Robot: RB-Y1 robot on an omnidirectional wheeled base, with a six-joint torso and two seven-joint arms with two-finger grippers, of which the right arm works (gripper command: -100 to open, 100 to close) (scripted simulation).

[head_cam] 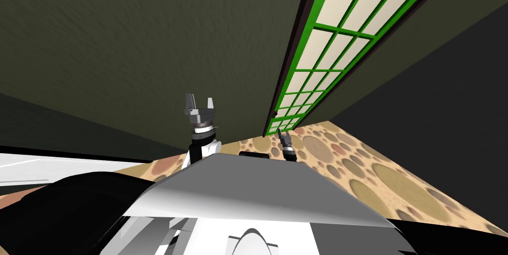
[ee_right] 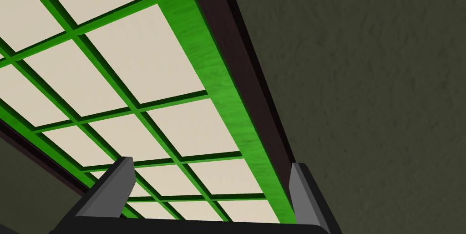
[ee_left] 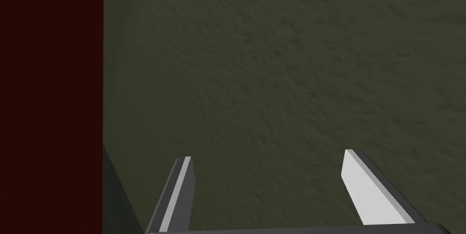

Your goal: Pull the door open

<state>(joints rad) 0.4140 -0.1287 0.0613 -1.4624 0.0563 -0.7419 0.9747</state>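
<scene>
Door [head_cam: 322,51], a green lattice with cream panes, is running from the upper right of the head frame down towards its centre, set in a dark brown jamb [ee_right: 236,63]. We are pointing the right gripper [head_cam: 282,135] at the door's lower end, just right of centre; its jaws are standing wide apart, gripping nothing. We are aiming the left gripper [head_cam: 200,104], left of frame centre, at the dark olive wall [head_cam: 149,43], jaws likewise spread and empty.

Dark olive textured wall [head_cam: 149,43], tan floor with round brown spots [head_cam: 387,177], darker wall alongside [head_cam: 446,93]
</scene>
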